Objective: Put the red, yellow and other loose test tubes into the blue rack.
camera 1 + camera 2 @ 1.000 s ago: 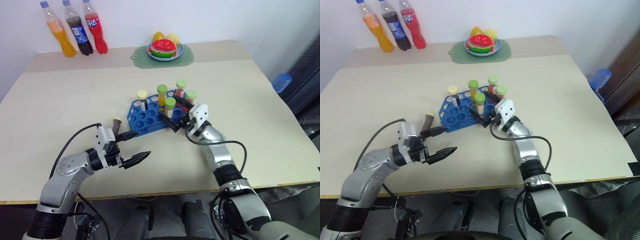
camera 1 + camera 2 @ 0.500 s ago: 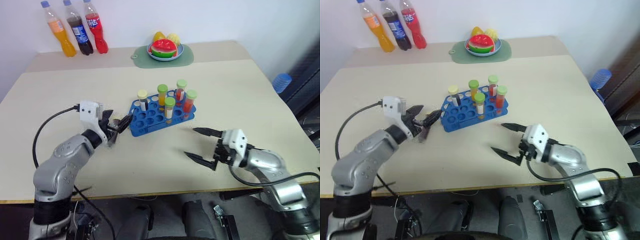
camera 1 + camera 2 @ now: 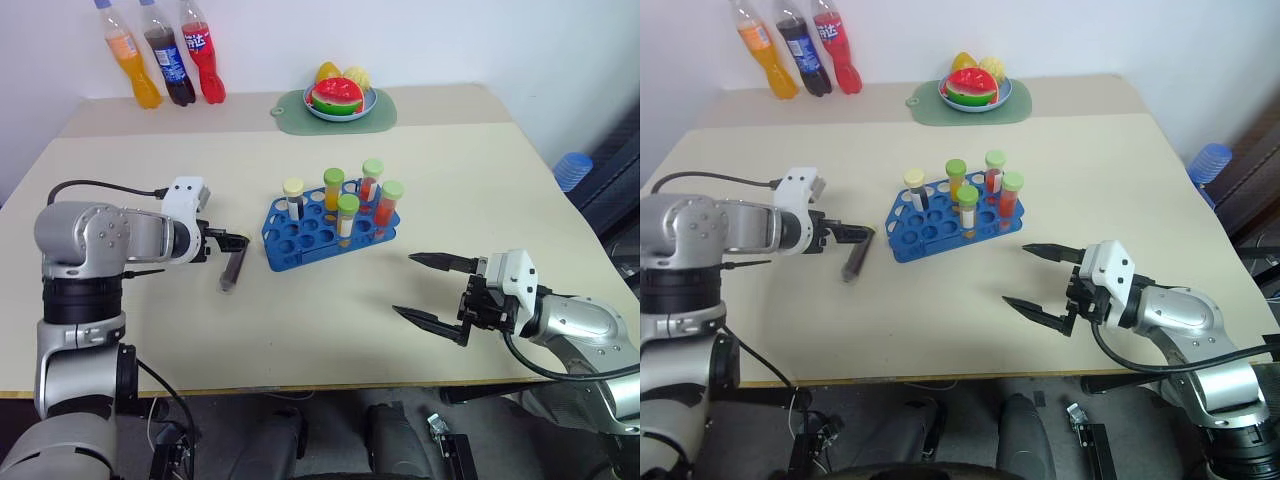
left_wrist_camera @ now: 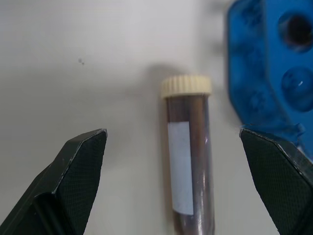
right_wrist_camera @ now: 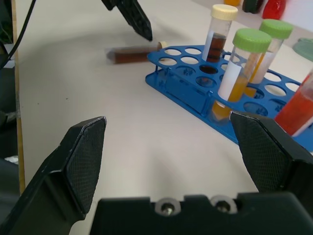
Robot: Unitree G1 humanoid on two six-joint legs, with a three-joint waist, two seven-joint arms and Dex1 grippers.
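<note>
A clear plastic test tube with brown liquid and a cream cap (image 4: 188, 161) is seen lying on the beige table (image 3: 150, 170), just beside the blue plastic rack (image 3: 330, 232) holding 5 capped tubes. The left gripper (image 4: 181, 181) is spread wide above it; the right gripper (image 3: 430, 290) is held open, well apart.

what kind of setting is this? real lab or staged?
Likely a staged tabletop test setup, not a working lab: a plain table holds a blue rack of test tubes alongside soda bottles and a fruit plate.

Five capped tubes (image 3: 347, 214) in one blue rack (image 3: 300, 240), one loose tube (image 3: 233, 270), three bottles (image 3: 165, 52)
</note>
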